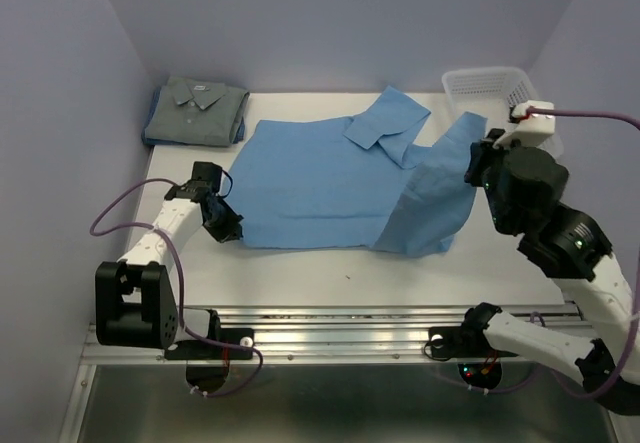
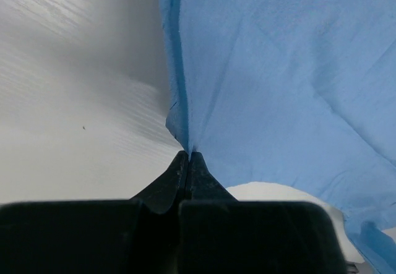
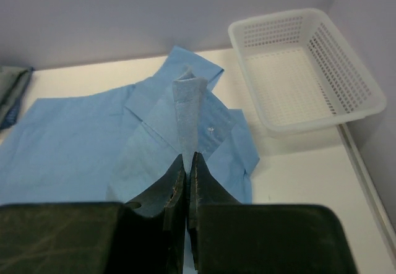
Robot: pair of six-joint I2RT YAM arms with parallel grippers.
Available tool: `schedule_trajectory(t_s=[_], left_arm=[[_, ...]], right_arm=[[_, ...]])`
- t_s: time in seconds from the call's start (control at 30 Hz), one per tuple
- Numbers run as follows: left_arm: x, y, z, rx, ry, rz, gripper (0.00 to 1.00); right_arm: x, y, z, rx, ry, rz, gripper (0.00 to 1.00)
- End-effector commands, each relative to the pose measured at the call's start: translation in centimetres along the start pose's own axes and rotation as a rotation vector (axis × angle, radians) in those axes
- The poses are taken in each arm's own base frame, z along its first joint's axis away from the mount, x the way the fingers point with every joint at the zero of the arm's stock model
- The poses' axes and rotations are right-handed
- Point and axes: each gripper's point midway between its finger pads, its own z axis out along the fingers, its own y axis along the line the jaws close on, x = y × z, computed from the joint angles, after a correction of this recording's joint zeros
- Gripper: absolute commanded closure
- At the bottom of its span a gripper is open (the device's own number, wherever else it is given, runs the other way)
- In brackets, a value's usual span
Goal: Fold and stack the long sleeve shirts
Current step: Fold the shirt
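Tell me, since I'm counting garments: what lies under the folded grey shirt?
A dark blue edge peeks out beneath the grey shirt at its sides; the shirt covers the rest, so I cannot identify it.

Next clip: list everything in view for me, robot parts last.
light blue shirt: 1, light blue, spread across the table centre, right side lifted
grey shirt: 1, grey, folded, far left corner
basket: 1, white mesh, far right corner, empty
table: 1, white, under everything
cables: 2, purple, one along each arm
left claw: 1, black, shut on the light blue shirt's near left edge
right claw: 1, black, shut on a raised strip of the light blue shirt
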Motion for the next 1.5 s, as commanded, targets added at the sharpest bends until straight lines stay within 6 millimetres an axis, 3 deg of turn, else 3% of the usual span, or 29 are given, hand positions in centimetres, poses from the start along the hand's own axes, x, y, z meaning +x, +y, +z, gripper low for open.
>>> schedule_trajectory(t_s=[0.0,0.03,0.07,0.1,0.13,0.17,0.2,0.3,0.4,0.43,0.6,0.63,0.97,1.1,1.13,1.17,1.23,1.3,1.47], left_arm=[[-0.5,-1.7,0.4,0.038,0.015,0.015,1.00],[-1.0,-2.3,0.4,0.053,0.006,0.019,1.00],[-1.7,-3.1,0.1,0.069,-0.007,0.023,1.00],[-2.1,-3.4,0.6,0.062,-0.005,0.027,1.00],[-2.9,-4.4,0.2,0.081,-0.019,0.031,1.00],[-3.4,-4.7,0.3,0.080,-0.022,0.034,1.00],[-4.1,-5.5,0.4,0.083,-0.028,0.039,1.00],[-5.2,-6.5,1.2,0.078,-0.029,0.042,1.00],[-6.6,-8.2,1.3,0.108,-0.026,0.056,1.00],[-7.6,-9.0,0.9,0.122,-0.044,0.059,1.00],[-9.6,-10.1,1.1,0.123,-0.060,0.061,1.00],[-10.0,-10.2,1.2,0.122,-0.064,0.056,1.00],[-12.9,-10.5,2.3,0.111,-0.091,0.012,1.00],[-13.6,-11.4,2.4,0.130,-0.096,0.017,1.00],[-13.9,-11.5,2.3,0.130,-0.103,0.017,1.00],[-14.2,-11.6,2.3,0.128,-0.112,0.014,1.00],[-14.6,-12.0,2.1,0.132,-0.121,0.015,1.00],[-14.7,-12.1,2.2,0.133,-0.121,0.020,1.00],[-15.7,-12.5,2.3,0.122,-0.142,0.023,1.00]], right_arm=[[-0.6,-0.2,3.7,0.220,-0.025,-0.052,0.99],[-2.2,-0.3,4.1,0.266,-0.061,-0.058,0.99],[-1.9,0.7,5.8,0.280,-0.047,-0.107,0.99],[-3.3,2.0,6.5,0.240,-0.079,-0.102,0.99],[-3.8,1.9,7.5,0.240,-0.089,-0.104,0.99],[-3.5,2.7,8.9,0.219,-0.085,-0.116,0.99],[-4.5,3.7,9.8,0.165,-0.116,-0.125,0.99],[-4.8,4.6,12.7,0.120,-0.133,-0.180,0.99],[-6.9,4.7,14.7,0.086,-0.181,-0.178,0.99],[-6.8,5.7,16.0,0.032,-0.180,-0.197,0.99],[-9.5,7.5,18.6,-0.094,-0.277,-0.248,0.99],[-9.8,7.1,19.2,-0.084,-0.279,-0.250,0.99],[-7.4,9.0,26.3,-0.179,-0.270,-0.335,0.99],[-9.5,9.1,27.8,-0.175,-0.364,-0.355,0.99],[-8.6,9.0,29.4,-0.169,-0.348,-0.370,0.99],[-10.2,8.7,29.5,-0.160,-0.384,-0.369,0.99],[-9.7,9.0,31.0,-0.176,-0.390,-0.399,0.99],[-10.5,9.5,31.3,-0.190,-0.433,-0.394,0.99],[-9.8,9.7,33.2,-0.221,-0.464,-0.396,0.99]])
